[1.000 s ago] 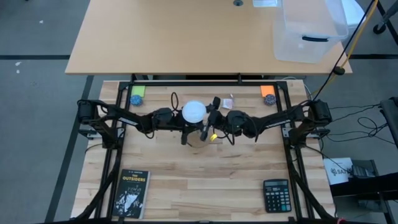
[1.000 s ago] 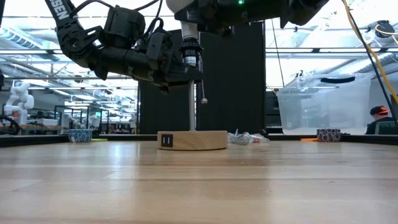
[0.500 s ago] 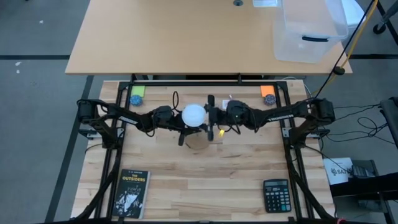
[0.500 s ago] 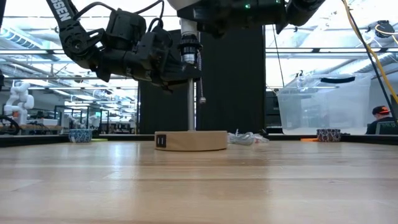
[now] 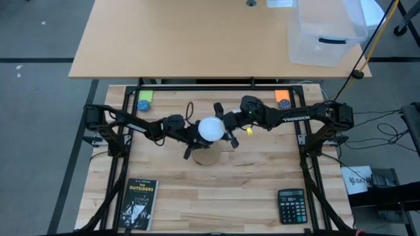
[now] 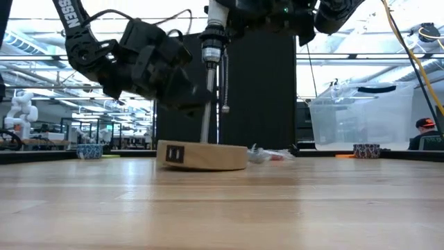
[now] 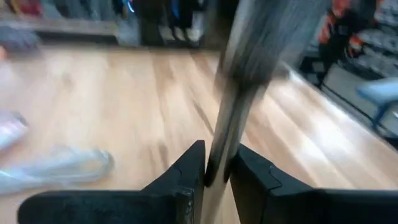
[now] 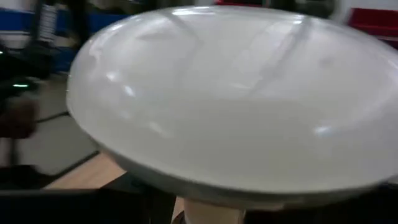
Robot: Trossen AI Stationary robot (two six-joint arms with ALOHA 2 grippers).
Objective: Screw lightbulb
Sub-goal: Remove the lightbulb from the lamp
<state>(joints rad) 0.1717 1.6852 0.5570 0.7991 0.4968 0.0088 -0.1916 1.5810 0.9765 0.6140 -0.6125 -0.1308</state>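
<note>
Lightbulb (image 5: 210, 128) sits on top of stand (image 6: 202, 154); our right gripper (image 5: 225, 126) jaws hug bulb to turn it; our left gripper (image 7: 217, 167) jaws pinch stand's thin pole so it stays put; stand base looks tipped a bit

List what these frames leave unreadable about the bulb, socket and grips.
- Thread seating: low view, lightbulb cut off by the top edge; only the socket shows.
- Right gripper contact: right wrist view, the bulb fills the picture.
- Left gripper on the lamp's stem: left wrist view is motion-blurred.
- Base tilt: low view, slight, uncertain.
</note>
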